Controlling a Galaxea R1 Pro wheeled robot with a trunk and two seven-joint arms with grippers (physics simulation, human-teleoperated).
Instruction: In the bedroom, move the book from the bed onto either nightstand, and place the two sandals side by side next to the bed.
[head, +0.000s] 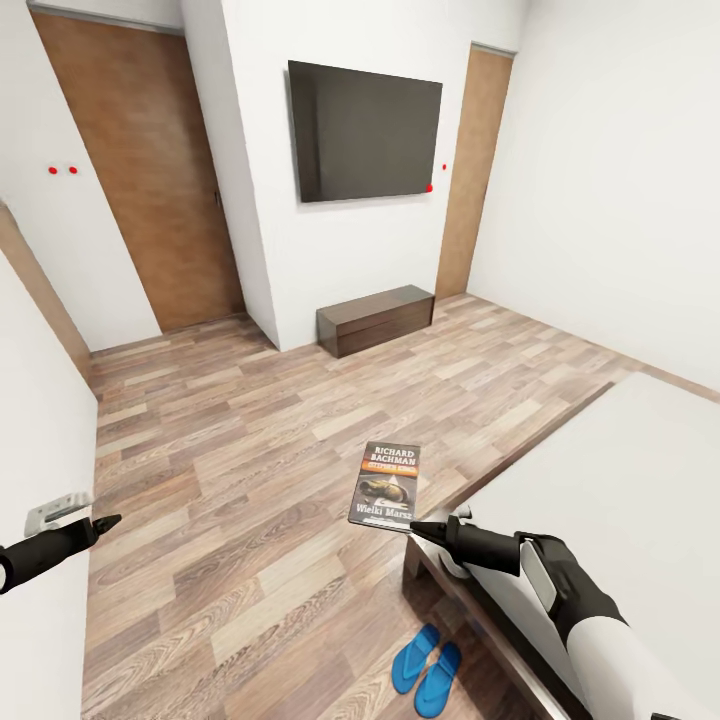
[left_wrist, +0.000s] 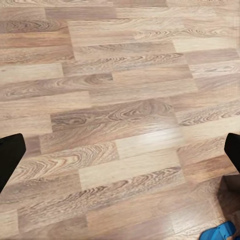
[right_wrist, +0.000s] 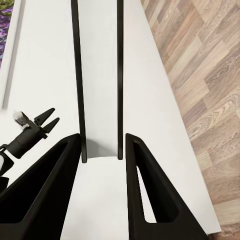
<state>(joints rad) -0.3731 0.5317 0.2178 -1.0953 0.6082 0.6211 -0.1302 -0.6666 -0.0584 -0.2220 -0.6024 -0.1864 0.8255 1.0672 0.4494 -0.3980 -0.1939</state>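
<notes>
Book (head: 385, 486) held in our right gripper (head: 414, 529) is what the coming move turns on: it stands out forward of the fingertips over the wood floor (head: 240, 450), pinched at its lower right corner, cover toward the head camera and long axis running away from us toward the wall with the television (head: 364, 131). In the right wrist view we see the book edge-on as a thin slab (right_wrist: 100, 85) between the two dark fingers, which are pressed against its faces. Our left gripper (head: 100, 523) hangs well apart at the other side, fingers spread wide over bare planks and holding nothing. We count one book, one bed (head: 620, 480) just beside the right arm, and two blue sandals (head: 427, 664) lying side by side on the floor near the bed's corner, probably touching, though their inner edges are hard to separate. We see no nightstand from here, so we judge that a turn comes first.
</notes>
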